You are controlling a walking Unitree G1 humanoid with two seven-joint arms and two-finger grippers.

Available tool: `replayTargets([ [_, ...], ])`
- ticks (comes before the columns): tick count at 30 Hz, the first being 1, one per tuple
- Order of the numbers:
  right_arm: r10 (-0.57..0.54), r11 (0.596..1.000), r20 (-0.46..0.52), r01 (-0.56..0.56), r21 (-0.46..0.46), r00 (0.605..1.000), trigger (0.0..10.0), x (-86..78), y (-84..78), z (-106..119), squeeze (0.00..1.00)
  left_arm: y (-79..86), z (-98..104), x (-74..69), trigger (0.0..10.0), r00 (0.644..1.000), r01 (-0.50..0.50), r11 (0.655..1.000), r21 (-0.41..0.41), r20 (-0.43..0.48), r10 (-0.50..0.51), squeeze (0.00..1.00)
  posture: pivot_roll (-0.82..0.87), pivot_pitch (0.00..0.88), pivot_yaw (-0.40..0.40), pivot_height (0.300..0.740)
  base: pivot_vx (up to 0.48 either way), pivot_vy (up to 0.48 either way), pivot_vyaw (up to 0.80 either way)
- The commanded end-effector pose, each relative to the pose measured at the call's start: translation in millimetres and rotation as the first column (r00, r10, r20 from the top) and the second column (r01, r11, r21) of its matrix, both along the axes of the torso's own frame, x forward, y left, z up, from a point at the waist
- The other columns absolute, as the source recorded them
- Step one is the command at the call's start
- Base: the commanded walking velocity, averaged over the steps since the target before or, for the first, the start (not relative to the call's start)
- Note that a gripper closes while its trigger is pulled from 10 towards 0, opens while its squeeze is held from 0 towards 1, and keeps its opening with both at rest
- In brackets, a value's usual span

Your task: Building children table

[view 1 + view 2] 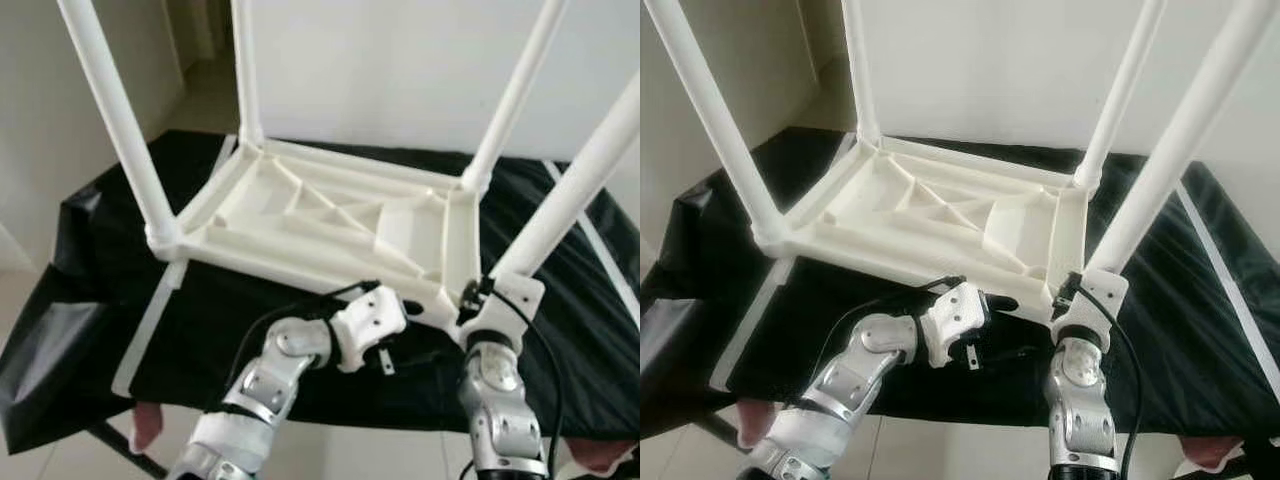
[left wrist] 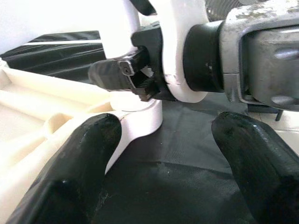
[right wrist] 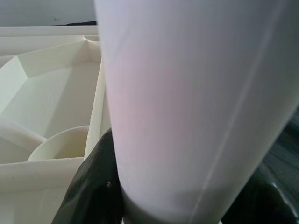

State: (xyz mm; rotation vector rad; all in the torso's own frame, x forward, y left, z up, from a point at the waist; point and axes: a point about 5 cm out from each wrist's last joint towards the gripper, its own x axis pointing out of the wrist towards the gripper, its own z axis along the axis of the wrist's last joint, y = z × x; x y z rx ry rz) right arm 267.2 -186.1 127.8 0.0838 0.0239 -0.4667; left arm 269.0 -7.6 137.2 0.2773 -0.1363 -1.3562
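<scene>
Left gripper (image 2: 159, 154): nearest the camera, at the near edge of the tabletop (image 1: 330, 215), reaching toward its near right corner. Fingers (image 2: 79, 163) spread well apart, nothing between them but black cloth (image 1: 80, 270); one finger lies just beside the corner socket.

Right gripper (image 1: 485, 295): at that same near right corner, closed around the base of the near right leg (image 1: 575, 185). In the right wrist view the leg stands tight between the two black fingers (image 3: 91, 186), just above the socket.

Tabletop: white plastic, upside down on the cloth, ribbed underside facing up, diagonal braces showing inside the frame.

Legs: four white tubes, one at each corner, all standing upward and splayed a little outward. Near left leg (image 1: 115, 115) seated in its corner; far left leg (image 1: 245, 70) and far right leg (image 1: 515, 95) likewise.

Cloth: black, glossy, draped over a low support, white strips along its sides.

Behind: pale wall (image 1: 400, 60) and pale floor
</scene>
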Motion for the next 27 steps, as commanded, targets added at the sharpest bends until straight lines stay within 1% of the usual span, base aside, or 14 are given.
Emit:
replayTargets([
  [1,-0.056,0.996,-0.060,0.059,0.061,0.997,10.0,-6.1,-1.3,-12.8,0.00,0.0,-0.9,2.4,10.0,0.996,-0.087,0.996,-0.017,0.000,0.087,0.00,-0.05,0.000,-0.023,0.740,0.000,0.000,0.00],
  [8,-0.042,0.998,-0.029,0.043,0.051,0.999,10.0,-3.6,0.0,-6.3,0.00,2.5,2.4,6.0,10.0,0.995,-0.098,0.995,-0.019,0.002,0.098,0.00,-0.05,0.000,-0.015,0.740,0.000,0.000,0.00],
  [9,-0.038,0.998,-0.023,0.039,0.052,0.999,10.0,-3.0,0.6,-5.4,0.75,2.4,2.4,5.5,10.0,0.996,-0.094,0.995,-0.020,0.000,0.094,0.00,-0.06,0.000,-0.012,0.740,0.000,0.000,0.00],
  [10,-0.036,0.998,-0.017,0.037,0.052,0.999,10.0,-2.7,0.9,-4.6,0.75,2.3,2.4,5.1,10.0,0.996,-0.091,0.996,-0.021,-0.002,0.091,0.00,-0.06,0.000,-0.012,0.740,0.000,0.000,0.00],
  [11,-0.024,0.998,0.000,0.023,0.056,1.000,10.0,-2.2,0.4,-2.2,1.00,1.4,1.9,4.2,10.0,0.996,-0.085,0.996,-0.015,0.004,0.085,0.00,-0.05,0.000,-0.015,0.740,0.000,0.000,0.00],
  [13,-0.001,0.999,0.024,0.000,0.040,1.000,10.0,-1.0,-1.5,2.0,1.00,0.5,2.0,3.9,10.0,0.997,-0.081,0.997,-0.012,0.007,0.081,0.00,-0.05,0.000,-0.018,0.740,0.000,0.000,0.00],
  [16,0.061,0.995,0.065,-0.066,0.072,0.996,10.0,1.3,-4.5,6.5,1.00,1.2,4.1,6.7,10.0,0.995,-0.100,0.995,-0.026,0.002,0.100,0.00,-0.06,0.000,-0.021,0.740,0.000,0.000,0.00],
  [18,0.086,0.996,0.086,-0.087,0.013,0.993,10.0,0.7,-8.3,12.0,1.00,0.8,4.2,6.9,10.0,0.995,-0.100,0.995,-0.027,0.003,0.101,0.00,-0.06,0.000,-0.021,0.740,0.000,0.000,0.00],
  [19,0.086,0.996,0.086,-0.087,0.013,0.993,10.0,0.7,-8.3,12.0,1.00,0.8,4.2,6.9,10.0,0.995,-0.100,0.995,-0.027,0.003,0.101,0.00,-0.06,0.000,-0.021,0.740,0.000,0.000,0.00],
  [22,0.245,0.969,0.059,-0.246,0.020,0.968,10.0,0.6,-11.3,6.5,1.00,-2.9,5.3,6.3,10.0,0.996,-0.088,0.996,-0.028,0.009,0.088,0.00,-0.07,0.000,-0.017,0.740,0.000,0.000,0.00],
  [23,0.245,0.969,0.059,-0.246,0.020,0.968,10.0,0.6,-11.3,6.5,1.00,-2.9,5.3,6.3,10.0,0.996,-0.088,0.996,-0.028,0.009,0.088,0.00,-0.07,0.000,-0.017,0.740,0.000,0.000,0.00],
  [24,0.307,0.950,0.048,-0.309,0.035,0.950,10.0,1.0,-10.9,3.3,1.00,-3.7,5.8,6.4,10.0,0.997,-0.083,0.996,-0.029,0.010,0.083,0.00,-0.07,0.000,-0.016,0.740,0.000,0.000,0.00],
  [26,0.318,0.947,0.046,-0.320,0.038,0.947,10.0,1.1,-10.9,2.7,1.00,-3.9,5.8,6.4,10.0,0.997,-0.082,0.996,-0.028,0.010,0.082,0.00,-0.07,0.000,-0.016,0.740,0.000,0.000,0.00],
  [27,0.363,0.932,0.041,-0.364,-0.001,0.931,10.0,1.4,-16.7,1.8,0.00,-4.4,7.1,7.7,10.0,0.997,-0.080,0.996,-0.028,0.016,0.081,0.00,-0.07,0.000,-0.008,0.740,0.000,0.000,0.00],
])
